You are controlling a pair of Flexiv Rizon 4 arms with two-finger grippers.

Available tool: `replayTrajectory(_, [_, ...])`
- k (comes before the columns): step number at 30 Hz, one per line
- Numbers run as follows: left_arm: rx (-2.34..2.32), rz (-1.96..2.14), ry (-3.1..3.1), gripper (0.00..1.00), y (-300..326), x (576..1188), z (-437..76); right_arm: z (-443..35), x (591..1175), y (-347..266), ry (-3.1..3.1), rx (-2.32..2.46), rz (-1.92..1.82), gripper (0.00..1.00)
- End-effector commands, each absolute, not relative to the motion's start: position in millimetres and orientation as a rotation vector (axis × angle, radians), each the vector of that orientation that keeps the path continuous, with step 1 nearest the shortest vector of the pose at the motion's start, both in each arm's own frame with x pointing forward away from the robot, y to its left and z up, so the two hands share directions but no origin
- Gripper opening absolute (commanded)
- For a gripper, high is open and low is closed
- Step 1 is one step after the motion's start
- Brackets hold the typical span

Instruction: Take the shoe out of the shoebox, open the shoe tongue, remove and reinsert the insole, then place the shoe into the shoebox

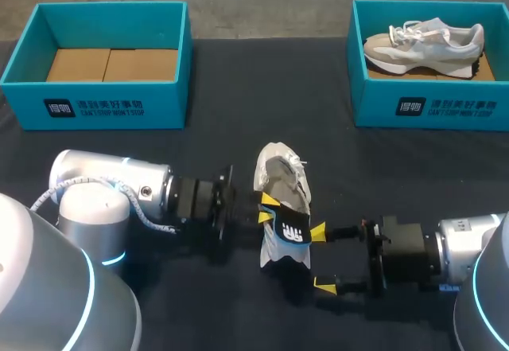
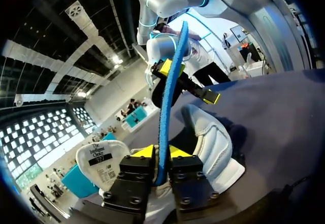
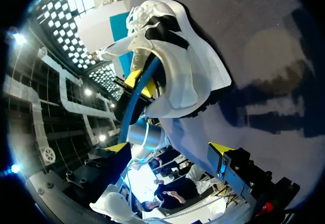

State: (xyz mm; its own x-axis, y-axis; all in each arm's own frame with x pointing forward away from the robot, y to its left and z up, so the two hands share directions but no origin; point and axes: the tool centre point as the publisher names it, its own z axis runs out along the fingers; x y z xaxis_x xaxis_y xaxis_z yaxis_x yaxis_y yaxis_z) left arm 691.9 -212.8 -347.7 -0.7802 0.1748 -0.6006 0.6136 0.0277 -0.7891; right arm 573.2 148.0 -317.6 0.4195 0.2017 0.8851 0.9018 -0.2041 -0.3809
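Head view puts the shoe (image 1: 280, 177) in the middle of the dark surface (image 1: 238, 112), between my two arms and out of both boxes. It is pale grey and white with white laces, its opening turned up and to the left. The insole (image 1: 293, 232) stands out of that opening toward the near side. It is black with a white mark on its face and shows bright blue along its edge.

My left fingers (image 1: 267, 208) come in from the left and are clamped on the insole. In the left wrist view its blue edge (image 2: 170, 82) runs up from between my two yellow tips, which press on it from both sides. The shoe (image 2: 210, 142) shows on both sides of it there.

My right fingers (image 1: 321, 259) come in from the right and stand wide apart, holding nothing. The far tip is just beside the insole's right edge, and I cannot tell whether it touches. The near tip is well clear of the shoe.

I count one insole, two shoes and two teal boxes. The left shoebox (image 1: 103, 108) sits at the far left with only brown cardboard (image 1: 111, 64) on its floor. The right shoebox (image 1: 429, 108) sits at the far right and holds the second shoe (image 1: 425, 42), beige and grey with a white sole, lying on its side.
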Motion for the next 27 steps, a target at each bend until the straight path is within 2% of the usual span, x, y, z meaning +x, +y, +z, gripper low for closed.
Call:
replayTrajectory(1, [0.806,-1.801,1.976,0.27,-214,688,-346,-317,572,149,-0.976,-1.677,-0.876,1.0])
replayTrajectory(12, [0.841,-1.796,1.956,0.29,-214,675,-333,-317,572,149,-0.976,-1.677,-0.876,1.0])
replayTrajectory(27, [0.864,-1.802,1.968,0.26,-209,664,-327,-317,572,149,-0.976,-1.677,-0.876,1.0])
